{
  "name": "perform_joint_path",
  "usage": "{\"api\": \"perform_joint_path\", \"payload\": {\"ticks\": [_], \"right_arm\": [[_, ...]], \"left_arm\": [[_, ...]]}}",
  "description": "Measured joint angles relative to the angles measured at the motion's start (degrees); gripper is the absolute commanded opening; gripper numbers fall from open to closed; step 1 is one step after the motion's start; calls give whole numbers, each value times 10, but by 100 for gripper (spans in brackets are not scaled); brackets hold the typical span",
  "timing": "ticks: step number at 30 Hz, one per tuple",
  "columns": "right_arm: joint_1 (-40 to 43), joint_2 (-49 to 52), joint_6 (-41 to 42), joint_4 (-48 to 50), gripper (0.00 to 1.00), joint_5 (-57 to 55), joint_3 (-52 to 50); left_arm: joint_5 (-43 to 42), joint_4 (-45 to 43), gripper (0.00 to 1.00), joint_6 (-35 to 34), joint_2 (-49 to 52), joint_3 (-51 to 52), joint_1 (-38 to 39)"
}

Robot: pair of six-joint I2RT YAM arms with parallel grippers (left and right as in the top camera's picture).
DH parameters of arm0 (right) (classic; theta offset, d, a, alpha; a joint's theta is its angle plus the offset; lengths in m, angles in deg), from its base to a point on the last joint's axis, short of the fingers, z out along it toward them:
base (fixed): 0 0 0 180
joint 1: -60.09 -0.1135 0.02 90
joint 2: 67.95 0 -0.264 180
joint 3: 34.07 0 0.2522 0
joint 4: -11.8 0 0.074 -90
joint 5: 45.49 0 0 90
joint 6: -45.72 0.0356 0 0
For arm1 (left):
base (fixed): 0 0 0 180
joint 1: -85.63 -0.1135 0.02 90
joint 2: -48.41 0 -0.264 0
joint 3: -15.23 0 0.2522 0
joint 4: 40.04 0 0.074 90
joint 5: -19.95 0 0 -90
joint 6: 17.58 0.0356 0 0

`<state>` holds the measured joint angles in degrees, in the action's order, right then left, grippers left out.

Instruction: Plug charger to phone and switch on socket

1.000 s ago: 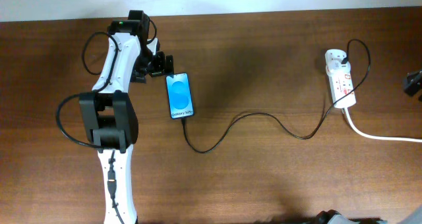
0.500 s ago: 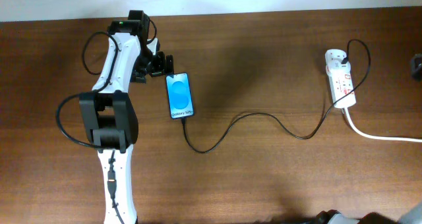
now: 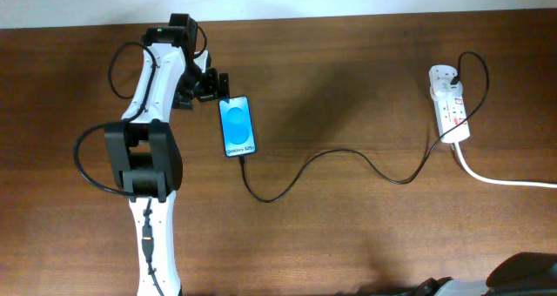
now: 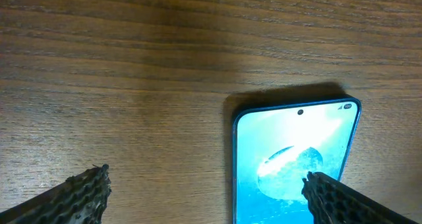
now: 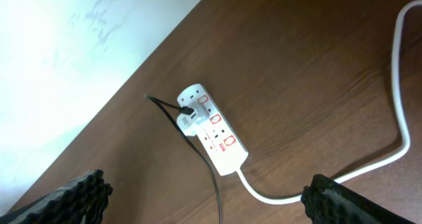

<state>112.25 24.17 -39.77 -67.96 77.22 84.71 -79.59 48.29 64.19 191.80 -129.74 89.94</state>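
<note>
The phone (image 3: 238, 126) lies flat on the wooden table with its blue screen up; its top end also shows in the left wrist view (image 4: 293, 165). The charger (image 3: 348, 157), a thin black cable, runs from the phone's lower edge across the table to the white socket (image 3: 449, 104). My left gripper (image 3: 216, 87) is open just above the phone's top end, and its right finger (image 4: 343, 199) is over the screen. My right gripper (image 5: 208, 197) is open high above the table, to the right of the socket (image 5: 212, 129), whose red switches face up.
A thick white cord (image 3: 500, 178) leads from the socket off the right edge. The left arm's white body (image 3: 148, 157) covers the table's left side. A dark blurred shape (image 3: 526, 279) sits in the bottom right corner. A pale wall (image 5: 79, 46) borders the table's far edge.
The dark part at the right edge near the socket has left the overhead view, and a dark shape has appeared at the bottom right. The left arm and the phone have not moved.
</note>
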Motion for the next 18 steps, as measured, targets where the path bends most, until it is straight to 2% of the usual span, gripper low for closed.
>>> {"api": "perform_joint_path", "payload": {"ticks": [11,18], "right_arm": [[0,23,0,23,99,2,0],[-2,119,-52,48,98,20,4]], "left_arm": [[0,0,99,0,0,0,0],[0,0,99,0,0,0,0]]}}
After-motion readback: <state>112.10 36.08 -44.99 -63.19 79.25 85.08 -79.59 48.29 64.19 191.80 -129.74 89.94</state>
